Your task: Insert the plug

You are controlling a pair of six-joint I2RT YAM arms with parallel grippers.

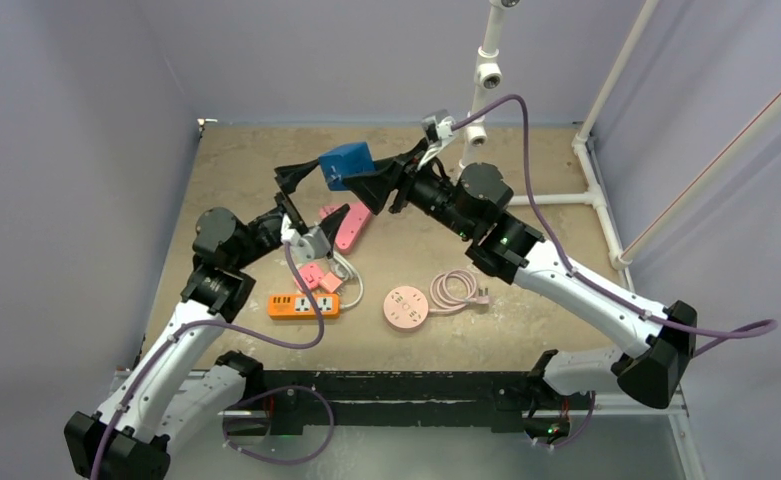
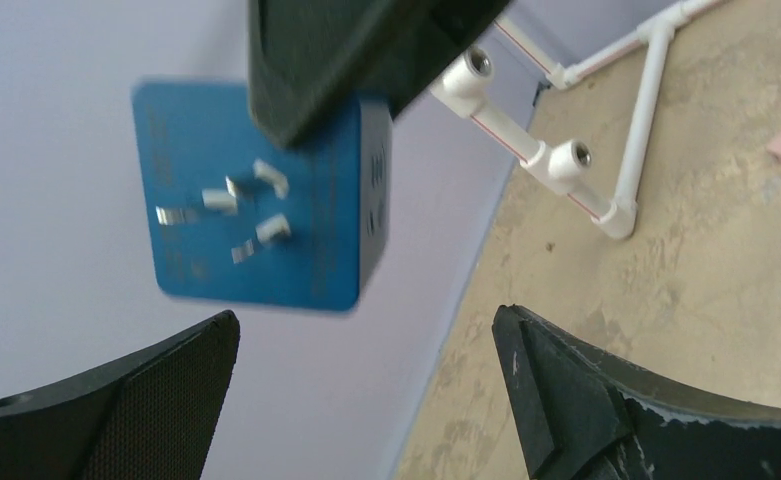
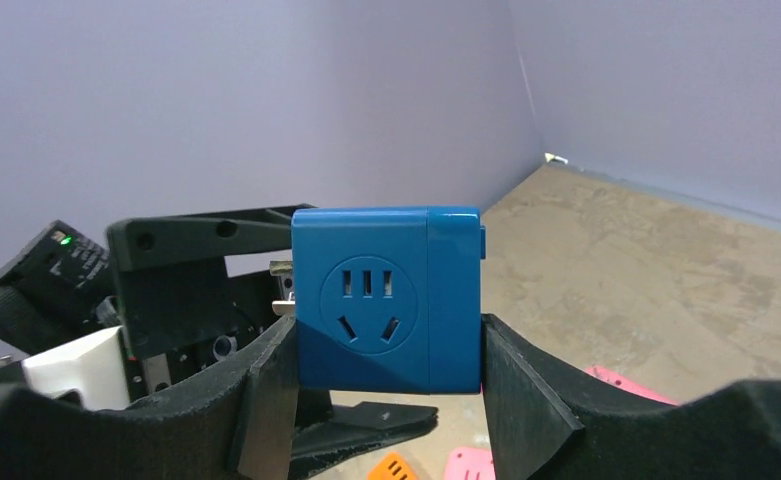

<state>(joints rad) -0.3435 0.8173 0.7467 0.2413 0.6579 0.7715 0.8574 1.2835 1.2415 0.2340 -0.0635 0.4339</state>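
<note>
I see the blue plug cube (image 3: pixel 386 300) up in the air over the far part of the table (image 1: pixel 526 300), well above the sockets lying there. The right gripper (image 3: pixel 386 352) pinches it by two opposite sides, one black pad flat against each.

From the right wrist camera, the cube is a boxy block of glossy blue plastic with rounded edges. The face turned toward me carries a round recess with three short upright slots in a row and two slanted slots beneath them. A vertical seam divides the body into a wider left part and a narrower right part, and a small tab juts out near the upper right corner. A bit of metal prong peeks out at its left side.

The left wrist camera shows an adjoining face, somewhat blurred: flat silver prongs stand out of the blue surface, at least three of them, set at angles to one another. The adjoining side face has a few dark slots.

The left gripper (image 2: pixel 366 340) is spread wide beneath the prong face, apart from the cube.

On the table below lie an orange power strip (image 1: pixel 303 305), a round pink socket hub (image 1: pixel 405 306) with a coiled cord, and a pink strip (image 1: pixel 351 225).
</note>
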